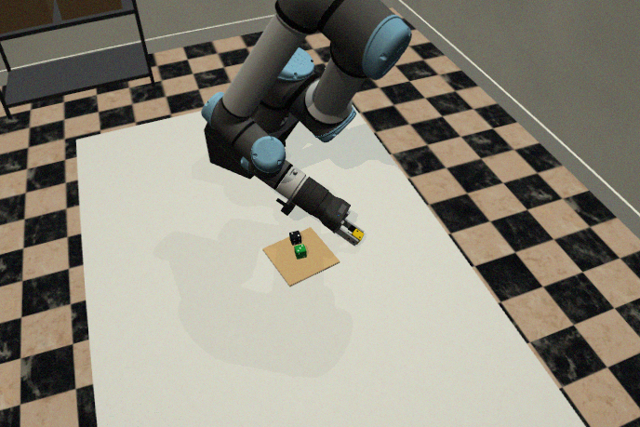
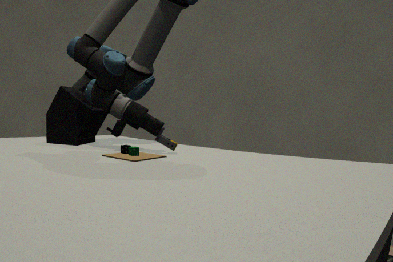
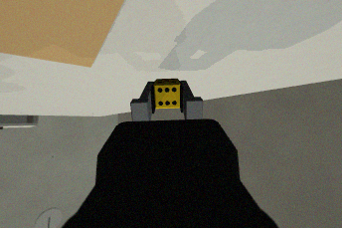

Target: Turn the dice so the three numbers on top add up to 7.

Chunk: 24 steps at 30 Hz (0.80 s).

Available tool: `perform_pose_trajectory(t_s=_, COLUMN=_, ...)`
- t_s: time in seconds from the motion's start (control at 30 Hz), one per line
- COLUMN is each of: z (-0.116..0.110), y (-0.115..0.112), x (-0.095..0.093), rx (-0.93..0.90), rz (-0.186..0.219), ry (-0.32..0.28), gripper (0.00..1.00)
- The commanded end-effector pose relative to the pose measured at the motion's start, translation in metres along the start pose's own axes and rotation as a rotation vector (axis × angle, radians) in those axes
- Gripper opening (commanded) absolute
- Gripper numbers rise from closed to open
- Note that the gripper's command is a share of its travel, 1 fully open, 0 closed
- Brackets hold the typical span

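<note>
On the tan mat (image 1: pixel 313 270) (image 2: pixel 145 157) (image 3: pixel 55 16), the black die (image 1: pixel 295 237) (image 2: pixel 124 149) and green die (image 1: pixel 300 251) (image 2: pixel 133 150) look light and rigid, best taken by opposite sides, while rightward, above the bench (image 1: pixel 206 386) (image 2: pixel 190 221) (image 3: pixel 134 86), the fingers (image 1: pixel 353 234) (image 2: pixel 169 144) clamp the yellow die (image 1: pixel 357 233) (image 2: pixel 176 144) (image 3: pixel 167 96).

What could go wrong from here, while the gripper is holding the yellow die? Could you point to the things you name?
The yellow die (image 1: pixel 357 233) (image 3: pixel 167 96) is held off the mat (image 1: pixel 302 273) (image 2: pixel 143 157) (image 3: pixel 55 11), so releasing here would probably drop it outside. The gripper (image 1: pixel 355 234) (image 2: pixel 171 145) (image 3: pixel 167 91) is tilted; the die might land on a wrong face. Returning low could knock the green die (image 1: pixel 300 251) (image 2: pixel 133 150).
</note>
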<state>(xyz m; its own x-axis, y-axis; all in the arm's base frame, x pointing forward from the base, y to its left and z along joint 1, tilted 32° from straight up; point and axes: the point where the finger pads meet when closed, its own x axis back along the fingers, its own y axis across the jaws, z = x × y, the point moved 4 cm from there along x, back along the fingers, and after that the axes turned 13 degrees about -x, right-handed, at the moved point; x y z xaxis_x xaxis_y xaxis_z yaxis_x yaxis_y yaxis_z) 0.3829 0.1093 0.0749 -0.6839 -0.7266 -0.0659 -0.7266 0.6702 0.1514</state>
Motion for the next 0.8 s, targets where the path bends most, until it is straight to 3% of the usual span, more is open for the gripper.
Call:
perform_pose_trajectory(t_s=0.0, z=-0.0002, y=-0.0001, x=0.0, rx=0.0, rz=0.0, ry=0.0, gripper=0.49)
perform_pose_trajectory(t_s=0.77, z=0.0086, y=-0.0021, x=-0.0048, rx=0.0, rz=0.0, ry=0.0, gripper=0.49)
